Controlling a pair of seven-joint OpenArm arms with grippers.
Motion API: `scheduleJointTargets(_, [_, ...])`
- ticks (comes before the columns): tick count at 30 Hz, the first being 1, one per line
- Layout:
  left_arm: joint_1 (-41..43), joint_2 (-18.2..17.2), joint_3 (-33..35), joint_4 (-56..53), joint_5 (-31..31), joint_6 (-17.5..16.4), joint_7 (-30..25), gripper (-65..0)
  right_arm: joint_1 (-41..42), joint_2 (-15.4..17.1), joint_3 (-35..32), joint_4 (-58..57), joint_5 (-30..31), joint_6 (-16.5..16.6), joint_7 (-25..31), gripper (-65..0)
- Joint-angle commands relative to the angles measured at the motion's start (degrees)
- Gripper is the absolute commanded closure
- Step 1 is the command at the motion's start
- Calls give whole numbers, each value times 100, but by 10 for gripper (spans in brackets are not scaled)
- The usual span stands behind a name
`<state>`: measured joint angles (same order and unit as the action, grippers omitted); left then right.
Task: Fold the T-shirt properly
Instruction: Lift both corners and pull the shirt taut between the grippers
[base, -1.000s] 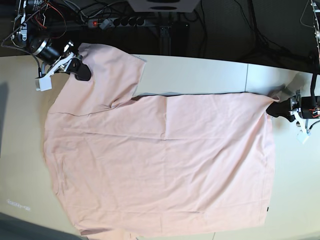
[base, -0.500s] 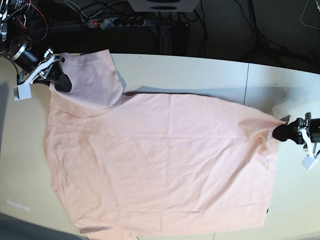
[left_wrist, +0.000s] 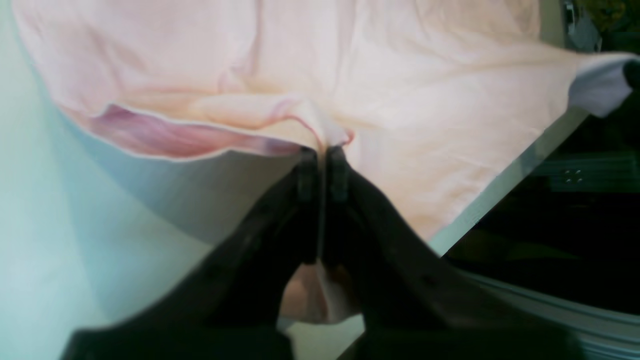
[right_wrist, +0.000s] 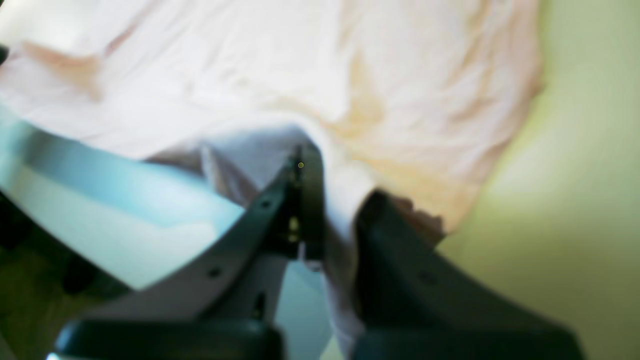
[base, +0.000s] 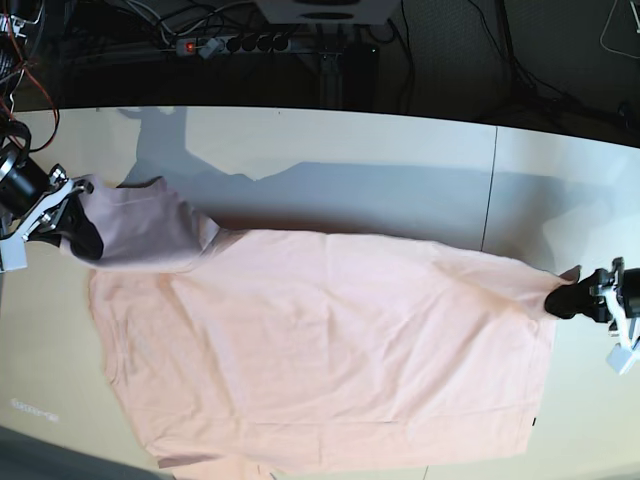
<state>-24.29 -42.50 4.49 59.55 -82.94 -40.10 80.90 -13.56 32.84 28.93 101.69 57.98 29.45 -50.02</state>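
The pale pink T-shirt (base: 330, 350) lies spread plain side up across the table, its far edge lifted by both grippers. My left gripper (base: 560, 300) at the right edge of the base view is shut on the shirt's hem corner; the left wrist view shows its jaws (left_wrist: 322, 155) pinching bunched pink cloth (left_wrist: 350, 75). My right gripper (base: 80, 235) at the left of the base view is shut on the sleeve edge; the right wrist view shows its jaws (right_wrist: 325, 180) closed on blurred cloth (right_wrist: 300, 75). A small black tag shows at the shirt's right edge, and faint lettering on the table at left.
The pale table (base: 380, 150) has a seam line at right (base: 490, 190). Behind its far edge sit a power strip (base: 230, 45) and cables on a dark floor. The shirt's near edge reaches the table's front edge.
My right gripper has carried the sleeve from the table's far left corner toward the front and left. My left gripper has moved nearer with the hem corner. The shirt's far edge has come forward.
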Motion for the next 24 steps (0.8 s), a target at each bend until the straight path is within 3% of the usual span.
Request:
scheduleJointTargets(1, [-264, -92, -50, 70, -105, 10, -90, 0, 205, 195, -79, -90, 63, 444, 138, 0])
scheduleJointTargets(4, [-505, 9, -50, 52, 101, 10, -197, 0, 699, 361, -573, -575, -15, 444, 140, 0])
scheduleJointTargets(9, [-892, 219, -50, -293, 634, 10, -538, 0, 1598, 365, -1040, -1333, -57, 444, 136, 0])
scheduleJointTargets(16, [-1399, 315, -50, -1165, 1609, 10, -1493, 0, 2896, 367, -1462, -2463, -109, 446, 127, 0])
scheduleJointTargets(24, [-1552, 380, -50, -1565, 2651, 10, -2459, 0, 4308, 341, -2675, -3606, -317, 444, 142, 0])
